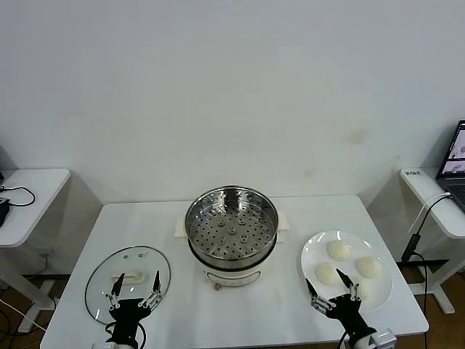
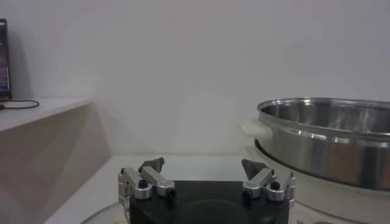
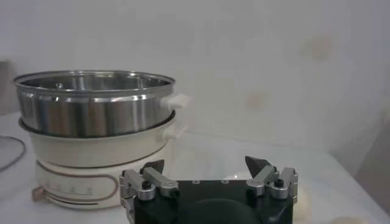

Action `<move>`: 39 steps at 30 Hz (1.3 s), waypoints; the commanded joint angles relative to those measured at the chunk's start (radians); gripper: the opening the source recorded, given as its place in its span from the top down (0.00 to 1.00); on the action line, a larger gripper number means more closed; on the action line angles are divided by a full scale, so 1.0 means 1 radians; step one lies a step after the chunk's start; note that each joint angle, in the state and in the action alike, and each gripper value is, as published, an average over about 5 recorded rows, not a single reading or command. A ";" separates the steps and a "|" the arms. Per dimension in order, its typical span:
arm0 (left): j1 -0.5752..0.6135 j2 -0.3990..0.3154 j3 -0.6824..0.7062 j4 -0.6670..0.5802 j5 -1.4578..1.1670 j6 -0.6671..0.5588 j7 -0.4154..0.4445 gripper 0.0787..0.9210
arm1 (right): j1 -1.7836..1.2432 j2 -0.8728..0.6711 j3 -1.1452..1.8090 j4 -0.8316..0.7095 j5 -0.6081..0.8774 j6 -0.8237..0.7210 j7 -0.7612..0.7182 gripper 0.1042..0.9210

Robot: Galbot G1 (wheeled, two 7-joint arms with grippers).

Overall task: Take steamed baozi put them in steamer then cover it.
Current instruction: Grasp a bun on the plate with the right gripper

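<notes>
Your left claw (image 1: 134, 289) spread wide over the near edge of the cover (image 1: 128, 272) lying on the table (image 1: 240, 313), your right claw (image 1: 335, 290) wide at the plate (image 1: 314, 251) holding the baozi (image 1: 338, 250), steamer (image 1: 231, 225) empty between them.

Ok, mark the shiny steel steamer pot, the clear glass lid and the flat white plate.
shiny steel steamer pot (image 1: 231, 233), head view, on its perforated floor.
clear glass lid (image 1: 128, 280), head view, on its cream handle.
flat white plate (image 1: 311, 254), head view, on its bare left rim.
</notes>
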 commanded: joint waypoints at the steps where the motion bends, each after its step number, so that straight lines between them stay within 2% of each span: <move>1: -0.011 0.005 -0.001 -0.006 0.016 0.014 -0.001 0.12 | 0.016 -0.024 0.027 -0.005 -0.080 0.018 0.005 0.12; 13: -0.026 0.016 -0.013 0.027 0.047 0.014 -0.002 0.12 | 0.169 -0.307 0.139 -0.101 -0.319 -0.084 -0.067 0.12; 26: -0.037 0.037 -0.020 0.038 0.062 0.012 0.010 0.12 | 0.360 -0.722 0.042 -0.244 -0.423 -0.163 -0.396 0.12; 34: -0.044 0.039 -0.017 0.046 0.069 0.013 0.013 0.12 | 0.669 -0.874 -0.265 -0.354 -0.378 -0.194 -0.593 0.12; 39: -0.044 0.035 -0.016 0.046 0.075 0.013 0.014 0.12 | 0.985 -0.885 -0.593 -0.435 -0.353 -0.208 -0.718 0.12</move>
